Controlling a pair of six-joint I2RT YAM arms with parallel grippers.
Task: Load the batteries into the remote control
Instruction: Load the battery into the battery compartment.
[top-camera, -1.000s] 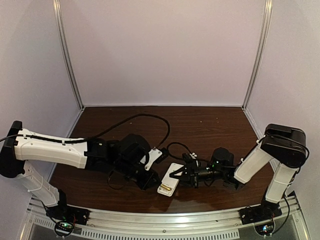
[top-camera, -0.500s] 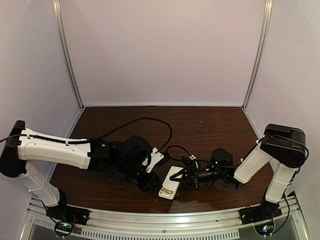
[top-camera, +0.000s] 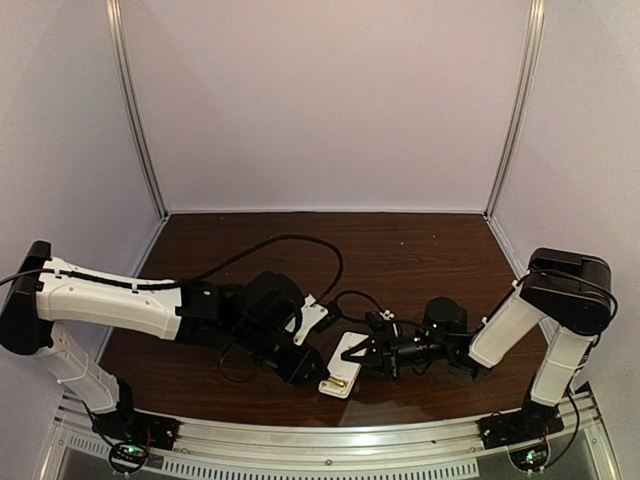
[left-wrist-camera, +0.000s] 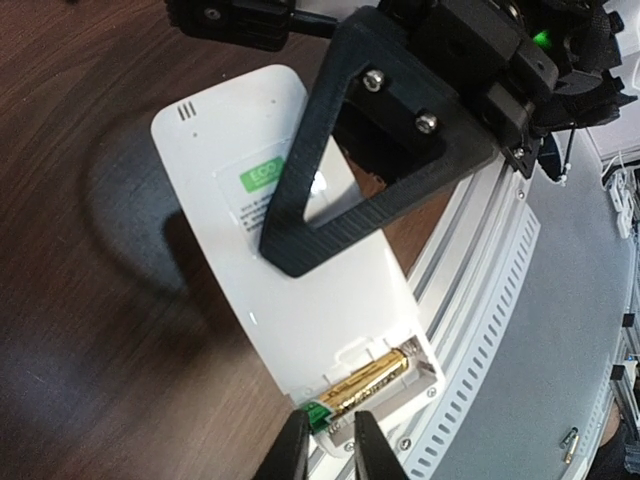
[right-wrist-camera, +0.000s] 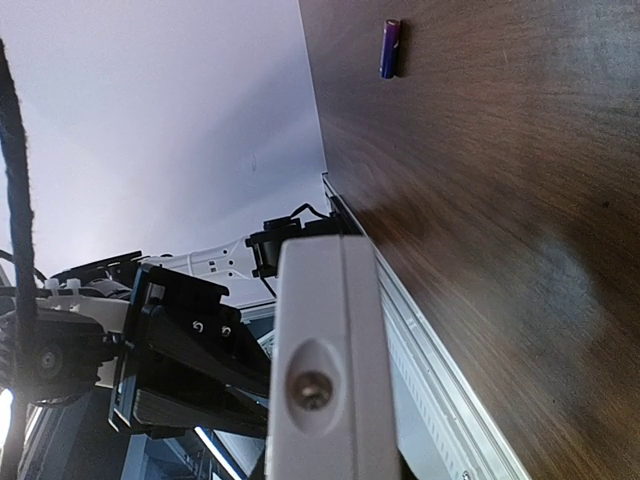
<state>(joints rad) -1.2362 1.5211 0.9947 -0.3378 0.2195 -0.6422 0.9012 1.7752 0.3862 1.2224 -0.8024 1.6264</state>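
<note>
In the remote's open compartment, gold battery (left-wrist-camera: 365, 383) just right of left end effector (left-wrist-camera: 327, 447).

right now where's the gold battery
The gold battery lies in the open compartment at the near end of the remote, just ahead of the left hand in the left wrist view. The top view shows it near the table's front edge.

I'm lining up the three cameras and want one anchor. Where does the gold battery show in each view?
Top external: gold battery, a small streak at the near end of the remote control.
Left wrist: bottom centre, lying in the open compartment.
Right wrist: not visible.
Shared landmark: the remote control.
</note>
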